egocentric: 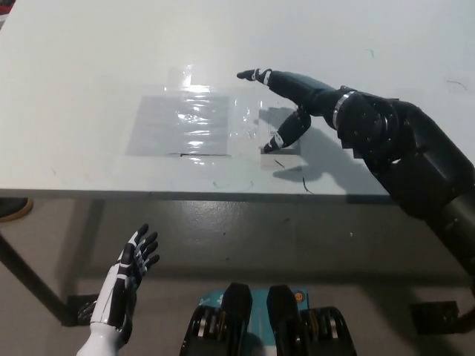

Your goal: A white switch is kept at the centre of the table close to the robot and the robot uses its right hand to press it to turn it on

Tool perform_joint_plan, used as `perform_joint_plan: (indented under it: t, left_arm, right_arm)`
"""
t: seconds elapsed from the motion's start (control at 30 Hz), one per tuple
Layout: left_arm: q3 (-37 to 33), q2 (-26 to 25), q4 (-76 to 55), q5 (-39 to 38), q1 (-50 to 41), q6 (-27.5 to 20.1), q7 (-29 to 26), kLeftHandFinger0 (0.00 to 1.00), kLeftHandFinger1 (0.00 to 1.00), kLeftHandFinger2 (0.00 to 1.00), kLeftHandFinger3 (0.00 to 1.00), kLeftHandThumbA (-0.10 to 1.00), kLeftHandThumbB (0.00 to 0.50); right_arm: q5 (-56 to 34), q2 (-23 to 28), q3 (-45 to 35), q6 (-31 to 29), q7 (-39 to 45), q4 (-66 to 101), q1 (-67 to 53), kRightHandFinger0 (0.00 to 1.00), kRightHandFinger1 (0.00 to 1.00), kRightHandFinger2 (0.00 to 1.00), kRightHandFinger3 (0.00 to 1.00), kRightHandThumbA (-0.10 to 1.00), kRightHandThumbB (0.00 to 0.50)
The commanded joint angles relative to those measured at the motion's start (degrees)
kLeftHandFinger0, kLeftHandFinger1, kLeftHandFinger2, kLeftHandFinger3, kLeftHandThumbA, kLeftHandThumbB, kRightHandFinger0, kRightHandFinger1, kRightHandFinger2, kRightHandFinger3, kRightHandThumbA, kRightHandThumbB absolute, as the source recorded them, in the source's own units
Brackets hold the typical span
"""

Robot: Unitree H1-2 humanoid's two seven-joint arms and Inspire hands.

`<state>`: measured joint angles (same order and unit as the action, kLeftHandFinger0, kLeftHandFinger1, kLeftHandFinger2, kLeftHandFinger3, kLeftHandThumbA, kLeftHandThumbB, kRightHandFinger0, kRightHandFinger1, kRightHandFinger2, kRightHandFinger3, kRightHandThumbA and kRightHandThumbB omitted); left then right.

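Note:
The white switch [266,142] lies flat on the white table [89,67], near its front edge at the middle; only a sliver of its plate shows. My black right hand [297,104] is stretched over it from the right, fingers spread, and covers most of it. One finger [286,133] bends down toward the plate, and I cannot tell whether it touches. My white left hand [132,268] rests open below the table's front edge at the lower left.
A clear plastic sheet [182,122] is taped to the table just left of the switch. The table's front edge [148,194] runs across the picture's middle. A brown object [11,209] peeks out at the far left below the table.

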<state>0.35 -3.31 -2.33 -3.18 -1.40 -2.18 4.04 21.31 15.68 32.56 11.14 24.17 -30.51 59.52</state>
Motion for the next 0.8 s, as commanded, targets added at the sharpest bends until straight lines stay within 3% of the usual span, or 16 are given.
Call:
perform_joint_plan:
  t: [0.0,0.43,0.77]
  left_arm:
    - [-0.07,-0.31,-1.52,-0.27,0.79,-2.39,0.53,1.00,1.00,1.00,1.00,1.00,0.059]
    - [-0.03,-0.40,-1.40,-0.37,1.17,-2.12,0.58,1.00,1.00,1.00,1.00,1.00,0.057]
    - [0.00,-0.51,-1.34,-0.22,1.35,-1.53,0.47,1.00,1.00,1.00,1.00,1.00,0.074]
  right_arm:
    - [2.71,0.41,0.06,-0.23,2.33,-0.30,3.88,1.00,1.00,1.00,1.00,1.00,0.277]
    - [4.84,0.81,-0.02,0.68,4.86,3.72,0.20,1.00,1.00,1.00,1.00,1.00,0.258]
    - [6.45,0.35,0.28,0.96,6.01,3.69,-1.34,1.00,1.00,1.00,1.00,1.00,0.279]
